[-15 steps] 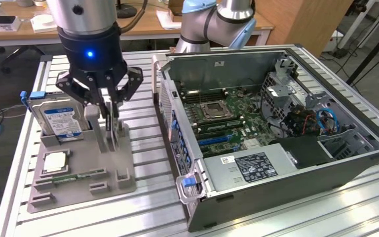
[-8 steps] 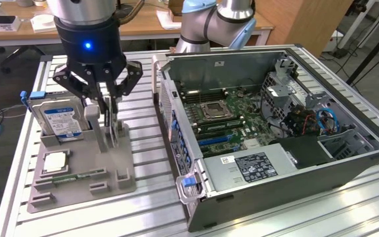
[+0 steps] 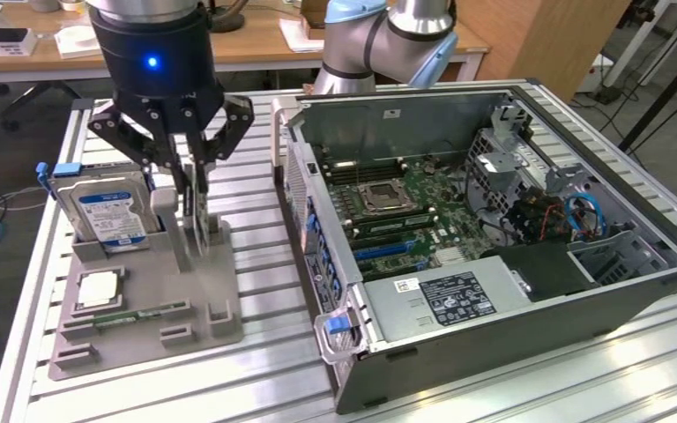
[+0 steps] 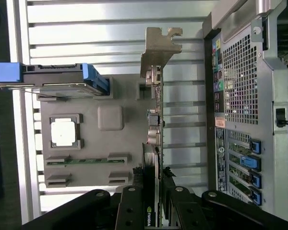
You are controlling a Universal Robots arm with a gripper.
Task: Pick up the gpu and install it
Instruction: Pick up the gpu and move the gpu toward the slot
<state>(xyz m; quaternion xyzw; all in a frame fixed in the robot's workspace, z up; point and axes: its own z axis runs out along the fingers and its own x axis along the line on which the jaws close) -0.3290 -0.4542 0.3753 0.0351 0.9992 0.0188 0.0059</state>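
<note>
Grey plastic holder on the worktop has the gpu hanging above it, beside the open computer case; the gripper, narrowed, clamps the card's two faces.

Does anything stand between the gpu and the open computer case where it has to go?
Only the case's near wall, which the card would have to pass over. The gpu hangs above the grey holder with the gripper closed on it; bare table lies between.
</note>
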